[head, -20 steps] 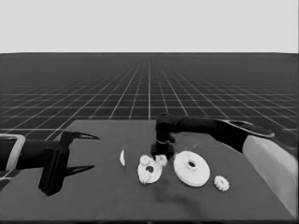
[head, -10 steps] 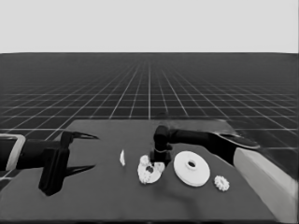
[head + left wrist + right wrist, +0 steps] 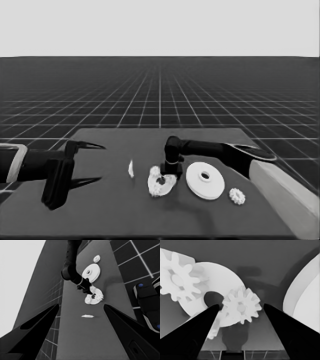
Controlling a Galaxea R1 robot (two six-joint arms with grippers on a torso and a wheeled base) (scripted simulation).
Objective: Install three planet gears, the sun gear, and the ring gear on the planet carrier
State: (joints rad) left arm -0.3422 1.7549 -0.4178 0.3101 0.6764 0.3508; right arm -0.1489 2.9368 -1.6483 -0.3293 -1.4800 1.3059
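Observation:
The planet carrier, the smaller round part [image 3: 159, 186], lies mid-table with gears on it. My right gripper [image 3: 167, 176] points down at its far right edge, open. In the right wrist view one planet gear [image 3: 241, 307] sits between the spread fingers [image 3: 197, 327], small gaps on both sides, resting on the carrier's [image 3: 220, 280] rim. A second gear [image 3: 177, 281] lies on the carrier farther off. The ring gear, the larger round part [image 3: 205, 181], lies just right of the carrier. A loose gear [image 3: 237, 196] lies right of that. My left gripper [image 3: 100, 162] waits open over the table's left end.
A thin white piece [image 3: 131, 169] stands between the left gripper and the smaller round part. The right arm's pale grey forearm [image 3: 285, 195] fills the lower right corner. The table's near edge [image 3: 160, 236] runs close below the parts.
The right gripper has come down and slightly left, bringing a gear onto the smaller round part's edge and letting it go. The left arm has not moved.

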